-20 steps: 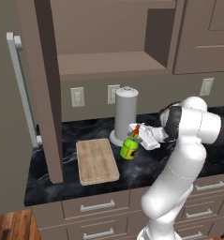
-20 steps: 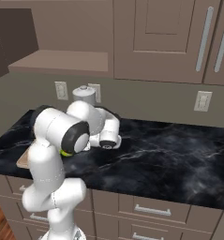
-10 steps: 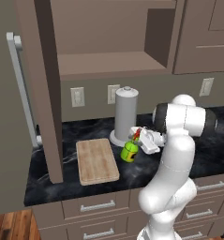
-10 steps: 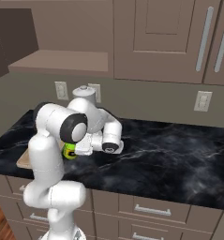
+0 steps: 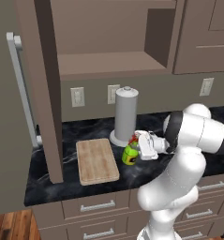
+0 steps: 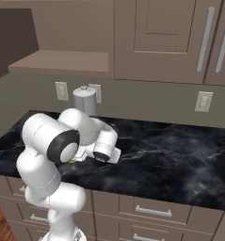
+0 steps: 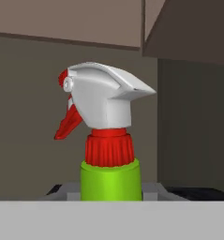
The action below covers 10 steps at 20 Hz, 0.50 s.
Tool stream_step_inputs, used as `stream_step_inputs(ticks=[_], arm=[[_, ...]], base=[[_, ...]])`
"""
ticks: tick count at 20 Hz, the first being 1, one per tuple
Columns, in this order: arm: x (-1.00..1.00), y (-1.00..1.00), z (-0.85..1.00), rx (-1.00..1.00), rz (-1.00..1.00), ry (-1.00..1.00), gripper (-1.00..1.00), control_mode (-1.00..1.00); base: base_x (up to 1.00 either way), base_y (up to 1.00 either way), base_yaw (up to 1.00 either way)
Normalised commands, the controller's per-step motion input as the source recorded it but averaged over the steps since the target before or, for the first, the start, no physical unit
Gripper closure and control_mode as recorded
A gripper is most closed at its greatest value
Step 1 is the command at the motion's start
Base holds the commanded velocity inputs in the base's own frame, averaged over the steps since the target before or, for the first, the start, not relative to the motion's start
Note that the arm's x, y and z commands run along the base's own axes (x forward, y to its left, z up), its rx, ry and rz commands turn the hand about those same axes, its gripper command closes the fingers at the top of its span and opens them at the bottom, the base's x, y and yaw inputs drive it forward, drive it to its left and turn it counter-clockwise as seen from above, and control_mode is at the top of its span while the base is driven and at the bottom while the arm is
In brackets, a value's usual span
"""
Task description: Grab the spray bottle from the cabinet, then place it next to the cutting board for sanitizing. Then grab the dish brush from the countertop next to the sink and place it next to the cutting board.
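— One spray bottle (image 5: pixel 129 154) is held over the countertop (image 5: pixel 85 187), right at the gripper (image 5: pixel 138 146), with the cutting board (image 5: pixel 97 160) a little beyond the fingers on the far side of the bottle. Is it held?

— Yes. The hand view shows the green neck, red collar and white trigger head (image 7: pixel 106 96) dead centre and very close, and the fingers themselves are visible on both sides of it, clamped on the bottle.

— So what could go wrong?

— If the fingers are still closed on it once it is set down, pulling away sideways would likely drag or tip the bottle, since it is small and top-heavy under that nozzle. Once they are parted, a retreat that clips the trigger head could knock it over toward the board.

— Anything else close by?

— The paper-towel cylinder (image 5: pixel 124 116) stands just behind the bottle, beyond the fingertips. A lift that swings back could brush it. The brush step also looks not yet begun.
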Motion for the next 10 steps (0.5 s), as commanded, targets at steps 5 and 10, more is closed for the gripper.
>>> stream_step_inputs(ticks=[5, 10], arm=[[0.02, 0.01, -0.06, -0.02, -0.10, 0.03, 1.00, -1.00], [0.01, 0.00, -0.24, -0.01, 0.00, 0.05, 1.00, -1.00]], base=[[0.00, 0.00, 0.00], [0.00, 0.00, 0.00]])
